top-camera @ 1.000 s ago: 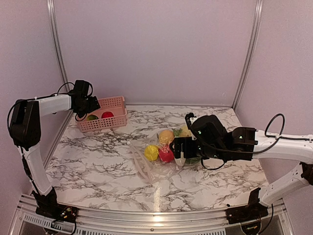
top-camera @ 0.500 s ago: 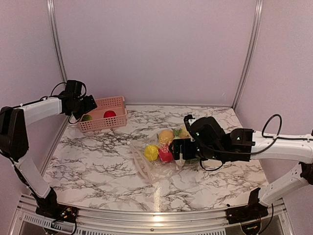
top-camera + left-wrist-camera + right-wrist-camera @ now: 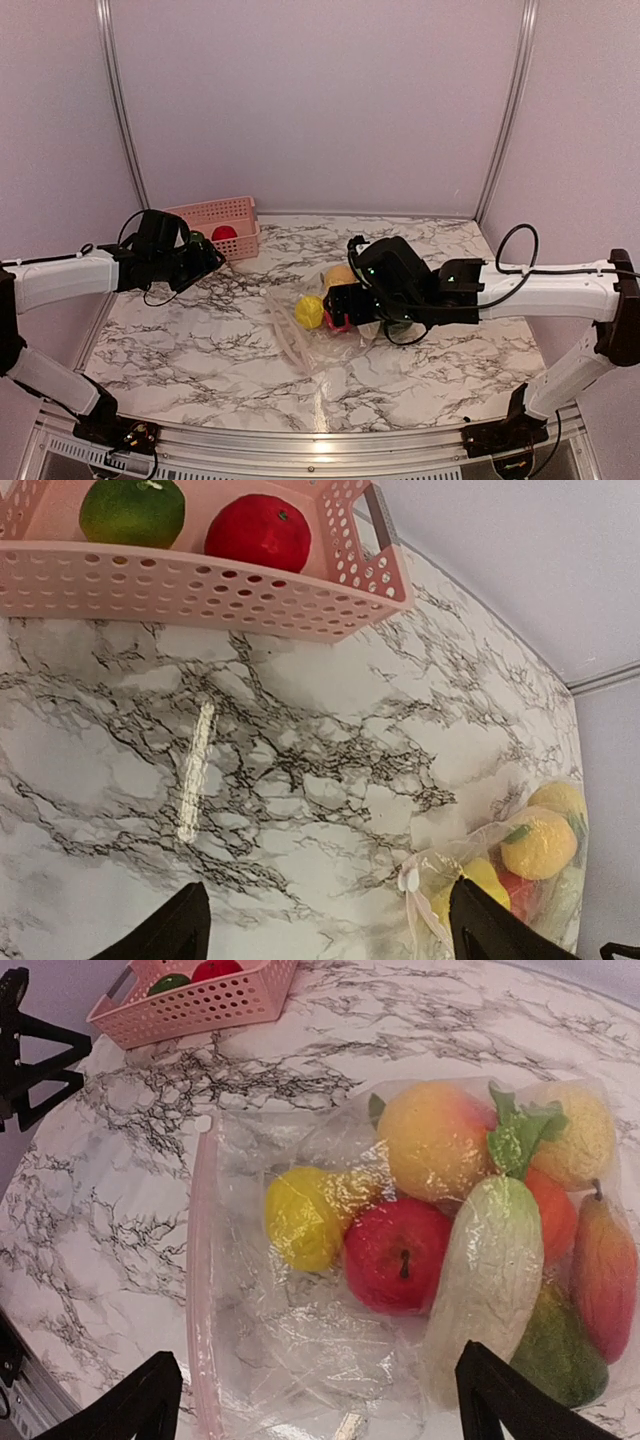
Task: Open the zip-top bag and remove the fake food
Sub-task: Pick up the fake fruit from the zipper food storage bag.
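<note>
Top external: the zip-top bag (image 3: 300, 345) lies on the counter (image 3: 180, 330), the right hand (image 3: 338, 300) over it, jaws wide; left wrist: the left hand (image 3: 330, 892) spread, empty — right wrist: thin, slippery film slumped round the light fake food (image 3: 400, 1255), likely best pinched at its stiffer zip strip (image 3: 197, 1290).

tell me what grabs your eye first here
A clear zip-top bag lies mid-table on the marble top, crammed with toy fruit, a red apple and a yellow lemon nearest its pink zip strip. At the far left corner a pink perforated basket holds a green fruit and a red fruit. The right gripper hangs open above the bag.
</note>
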Motion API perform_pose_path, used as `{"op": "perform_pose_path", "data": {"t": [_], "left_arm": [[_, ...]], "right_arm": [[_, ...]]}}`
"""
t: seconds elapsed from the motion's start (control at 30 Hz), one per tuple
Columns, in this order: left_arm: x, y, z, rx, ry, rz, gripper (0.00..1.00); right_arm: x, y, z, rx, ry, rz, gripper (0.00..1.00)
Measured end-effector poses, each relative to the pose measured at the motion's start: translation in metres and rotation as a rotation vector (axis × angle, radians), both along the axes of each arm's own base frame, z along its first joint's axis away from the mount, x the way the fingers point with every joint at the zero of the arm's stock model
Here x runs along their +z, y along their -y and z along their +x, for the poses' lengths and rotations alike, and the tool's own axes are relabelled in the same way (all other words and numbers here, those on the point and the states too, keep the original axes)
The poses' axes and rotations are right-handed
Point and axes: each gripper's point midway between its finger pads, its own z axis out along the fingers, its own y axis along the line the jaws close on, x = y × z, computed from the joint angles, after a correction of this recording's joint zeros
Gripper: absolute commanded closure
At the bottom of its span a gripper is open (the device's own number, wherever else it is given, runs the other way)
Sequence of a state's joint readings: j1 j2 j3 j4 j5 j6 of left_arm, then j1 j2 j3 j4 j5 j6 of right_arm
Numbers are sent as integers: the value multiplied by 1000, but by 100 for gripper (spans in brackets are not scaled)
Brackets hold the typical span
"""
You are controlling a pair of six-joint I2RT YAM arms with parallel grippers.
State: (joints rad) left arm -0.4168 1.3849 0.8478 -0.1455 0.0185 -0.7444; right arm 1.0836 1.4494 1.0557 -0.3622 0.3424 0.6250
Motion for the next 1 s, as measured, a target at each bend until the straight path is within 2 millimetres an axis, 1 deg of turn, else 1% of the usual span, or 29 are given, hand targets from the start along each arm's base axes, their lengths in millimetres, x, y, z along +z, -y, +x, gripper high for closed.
{"op": "perform_pose_path", "data": {"t": [0.13,0.23,0.3,0.4,0.47,0.5,0.57,0.67,0.8,0.87,1.0], "left_arm": [[-15,37,-30,-89,-32,-56,16],[-26,59,-49,-142,-56,-100,18],[-32,69,-60,-167,-71,-124,20],[-33,85,-71,-199,-78,-166,31],[-34,97,-77,-221,-81,-190,38],[-34,102,-79,-226,-83,-203,42],[-35,113,-84,-250,-86,-220,50],[-39,126,-90,-274,-98,-239,60],[-46,138,-96,-293,-116,-256,68],[-50,142,-97,-295,-124,-263,73],[-58,149,-99,-300,-138,-268,81]], "right_arm": [[-3,-11,7,18,-10,16,19],[-6,-15,18,20,-22,28,28],[-8,-18,26,17,-28,35,38],[-10,-24,36,17,-31,38,51],[-11,-31,44,20,-34,40,58],[-13,-34,46,25,-32,35,60],[-16,-40,51,27,-36,33,68],[-24,-47,58,31,-44,20,75],[-33,-52,67,31,-47,-5,81],[-36,-54,72,29,-46,-13,84],[-44,-56,82,24,-48,-32,88]]}}
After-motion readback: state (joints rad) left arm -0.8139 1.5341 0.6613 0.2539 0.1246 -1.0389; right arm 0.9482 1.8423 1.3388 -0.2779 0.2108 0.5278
